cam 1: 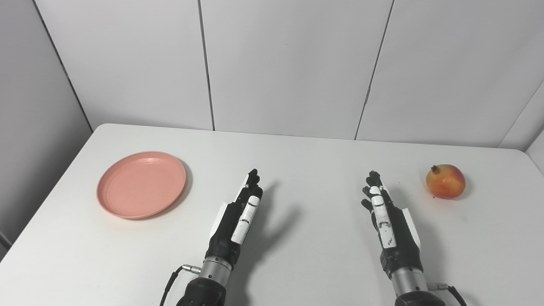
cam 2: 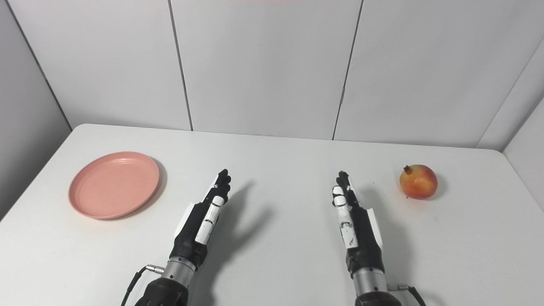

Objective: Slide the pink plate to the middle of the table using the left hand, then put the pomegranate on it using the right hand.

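Your pink plate point(cam 1: 141, 184) sits on the left side of the white surface point(cam 1: 306, 161), well apart from the pomegranate point(cam 1: 445, 181) on the right. Your left hand point(cam 1: 237, 216) and right hand point(cam 1: 387, 219) are near the front, between the two, fingers point(cam 1: 247, 212) stretched out straight and holding nothing. Nothing stands between the left hand and the plate, or between the right hand and the fruit. Grey wall panels point(cam 1: 289, 63) back the surface.
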`<state>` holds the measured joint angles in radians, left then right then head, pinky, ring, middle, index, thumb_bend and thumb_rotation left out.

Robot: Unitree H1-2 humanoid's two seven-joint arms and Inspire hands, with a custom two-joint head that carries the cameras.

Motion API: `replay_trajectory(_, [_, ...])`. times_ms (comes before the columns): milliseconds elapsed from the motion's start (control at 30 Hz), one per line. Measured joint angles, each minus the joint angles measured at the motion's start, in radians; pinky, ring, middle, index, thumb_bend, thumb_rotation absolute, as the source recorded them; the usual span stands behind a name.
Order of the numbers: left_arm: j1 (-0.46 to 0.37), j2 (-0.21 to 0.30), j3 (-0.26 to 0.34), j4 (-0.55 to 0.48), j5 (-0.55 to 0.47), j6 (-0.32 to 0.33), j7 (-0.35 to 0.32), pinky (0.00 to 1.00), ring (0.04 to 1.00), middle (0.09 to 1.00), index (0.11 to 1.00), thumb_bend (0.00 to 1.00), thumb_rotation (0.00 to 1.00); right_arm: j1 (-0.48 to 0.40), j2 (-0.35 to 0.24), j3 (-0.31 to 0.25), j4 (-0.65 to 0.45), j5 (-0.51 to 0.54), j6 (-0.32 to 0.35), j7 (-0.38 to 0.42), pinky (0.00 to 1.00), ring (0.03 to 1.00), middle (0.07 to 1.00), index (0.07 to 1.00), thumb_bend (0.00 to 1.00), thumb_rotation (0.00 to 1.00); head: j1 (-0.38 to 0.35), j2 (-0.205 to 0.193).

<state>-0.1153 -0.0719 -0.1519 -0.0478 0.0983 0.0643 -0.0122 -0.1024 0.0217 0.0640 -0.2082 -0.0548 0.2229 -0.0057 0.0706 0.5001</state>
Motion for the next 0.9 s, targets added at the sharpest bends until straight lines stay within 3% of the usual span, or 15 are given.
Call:
replay_trajectory(333, [0.001,-0.056,-0.034,0.051,0.045,-0.018,0.024,0.97,0.996,1.0,1.0,0.46,1.0,0.018,-0.051,-0.039,0.025,0.072,-0.058,0.031,0.97,0.966,0.968,0.965,0.21,1.0,0.165,-0.041])
replay_trajectory(900, [0.0,-0.088,-0.043,0.083,0.099,-0.04,0.064,0.97,0.988,0.997,1.0,0.5,1.0,0.018,-0.063,-0.066,0.055,0.131,-0.086,0.056,0.97,0.954,0.958,0.954,0.17,1.0,0.195,-0.048])
